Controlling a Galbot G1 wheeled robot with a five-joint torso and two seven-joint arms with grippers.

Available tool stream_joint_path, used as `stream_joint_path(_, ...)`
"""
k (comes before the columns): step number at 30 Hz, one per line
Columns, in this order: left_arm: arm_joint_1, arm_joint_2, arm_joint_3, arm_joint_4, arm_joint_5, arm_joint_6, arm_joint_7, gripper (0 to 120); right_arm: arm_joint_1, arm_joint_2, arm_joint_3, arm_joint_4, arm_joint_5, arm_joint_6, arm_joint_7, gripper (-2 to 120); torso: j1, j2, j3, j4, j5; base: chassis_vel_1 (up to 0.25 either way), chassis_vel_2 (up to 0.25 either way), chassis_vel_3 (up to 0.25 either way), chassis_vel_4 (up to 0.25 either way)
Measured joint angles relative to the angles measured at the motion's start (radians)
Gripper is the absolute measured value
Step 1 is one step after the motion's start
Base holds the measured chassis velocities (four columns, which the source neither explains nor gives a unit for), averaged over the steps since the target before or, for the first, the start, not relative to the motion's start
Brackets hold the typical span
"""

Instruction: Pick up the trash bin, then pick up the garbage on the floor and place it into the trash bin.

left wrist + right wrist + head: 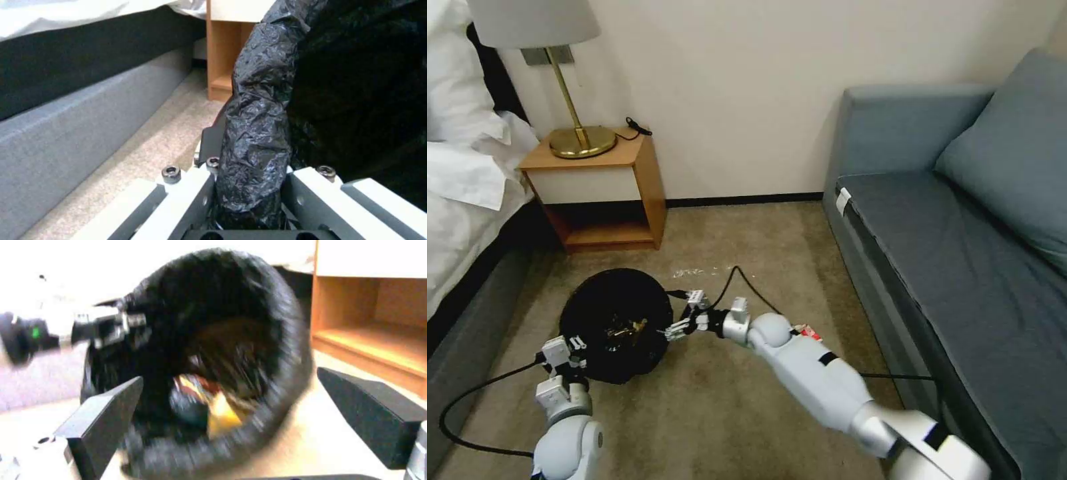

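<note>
Bedroom corner: beige carpet point(720, 413), wooden nightstand point(602, 190) with a brass lamp point(564, 80) against the wall, bed point(460, 193) on robot's left, blue sofa point(954, 227) on the right.

Trash bin point(617, 323) is near the bed, in front of the nightstand, black bag liner over the rim, mouth tipped toward the camera. Left gripper point(572, 353) is clamped on the near rim; the left wrist view has the crinkled bag edge point(256, 150) pinched between the two white fingers point(191, 196). Left arm comes up from the bottom edge, forearm roughly vertical in the head view.

Right arm reaches in from lower right, extended diagonally across the carpet, wrist level with the bin's right edge. Right gripper point(688, 313) sits just beside the rim, jaws spread apart with nothing between them; the right wrist view looks between the dark pads point(106, 416) straight into the bin mouth.

Garbage: yellow-brown pieces point(213, 403) lie inside the bin, blurred. Red-white wrapper point(808, 331) is on the carpet, partly behind the right forearm.
</note>
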Motion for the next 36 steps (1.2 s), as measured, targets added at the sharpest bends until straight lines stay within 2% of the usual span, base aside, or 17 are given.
stream_joint_path(5, 0.004, 0.001, -0.001, 0.005, -0.001, -0.004, 0.0, 3, -0.004, -0.048, 0.057, -0.075, -0.072, 0.021, -0.064, 100, 0.0, 0.0, 0.0, -0.0001, 0.0001, 0.0, 0.0, 0.0, 0.0)
stream_joint_path(13, 0.002, -0.015, 0.005, 0.01, 0.008, -0.005, 0.0, 3, -0.028, -0.154, 0.094, -0.112, -0.153, 0.016, -0.072, 100, 0.0, 0.0, 0.0, -0.0002, 0.0001, 0.0, 0.0, 0.0, 0.0)
stream_joint_path(17, 0.002, -0.023, 0.01, 0.01, 0.023, -0.005, 0.0, 3, -0.042, -0.199, 0.113, -0.111, -0.286, 0.01, -0.078, 100, 0.0, 0.0, 0.0, -0.0003, -0.0001, 0.0, 0.0, 0.0, 0.0)
stream_joint_path(26, -0.001, -0.031, 0.017, 0.01, 0.039, -0.004, 0.0, 3, -0.048, -0.211, 0.154, -0.157, -0.455, -0.003, -0.07, 100, 0.0, 0.0, 0.0, -0.0002, -0.0002, 0.0, 0.0, 0.0, 0.0)
stream_joint_path(36, 0.001, -0.034, 0.022, 0.012, 0.045, -0.003, 0.0, 3, -0.013, -0.195, 0.18, -0.245, -0.508, -0.003, 0.023, 100, 0.0, 0.0, 0.0, -0.0001, -0.0002, 0.0, 0.0, 0.0, 0.0)
